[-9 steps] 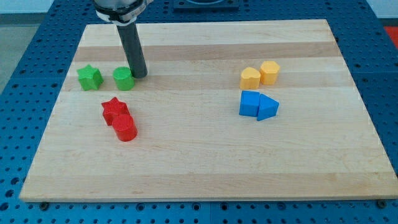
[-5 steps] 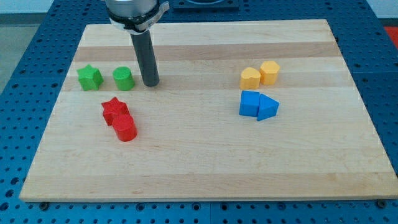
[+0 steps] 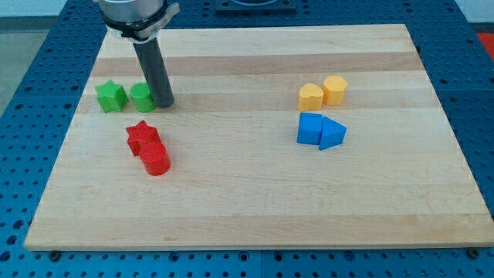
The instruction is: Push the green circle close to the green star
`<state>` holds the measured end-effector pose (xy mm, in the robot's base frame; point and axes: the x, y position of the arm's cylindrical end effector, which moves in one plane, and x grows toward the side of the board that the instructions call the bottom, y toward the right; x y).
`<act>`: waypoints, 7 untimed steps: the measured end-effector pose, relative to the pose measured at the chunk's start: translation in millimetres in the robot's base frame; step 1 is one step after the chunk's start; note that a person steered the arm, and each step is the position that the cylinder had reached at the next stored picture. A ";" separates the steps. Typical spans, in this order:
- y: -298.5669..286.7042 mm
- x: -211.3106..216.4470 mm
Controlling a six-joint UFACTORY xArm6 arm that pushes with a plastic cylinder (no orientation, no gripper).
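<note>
At the upper left of the frame, on the pale wooden board (image 3: 247,193), the green star (image 3: 111,96) sits near the board's left edge. Just to its right, very close and perhaps touching it, is the green circle (image 3: 142,97), a short round block. My tip (image 3: 163,104) stands on the board against the right side of the green circle, the dark rod rising from it toward the view's top, where its metal mount is cut off by the frame edge. There is no claw on this arm, only the plain rod, so nothing is grasped; the tip merely abuts the circle. Below these, in the left middle of the frame, the red star (image 3: 141,137) lies with the red cylinder (image 3: 155,159) touching its lower right side. The middle of the board carries only wood grain. On the right half, the yellow blocks sit together: a rounded yellow block (image 3: 310,96) and, touching it on the upper right, a yellow hexagon-like block (image 3: 335,89). Directly below them the blue cube-like block (image 3: 310,129) touches the blue triangle (image 3: 333,133) on its right. Around the board lies a blue perforated table (image 3: 23,93).
</note>
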<state>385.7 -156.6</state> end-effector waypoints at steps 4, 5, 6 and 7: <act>0.3 30.6; -4.7 31.5; -11.4 31.5; -14.4 31.1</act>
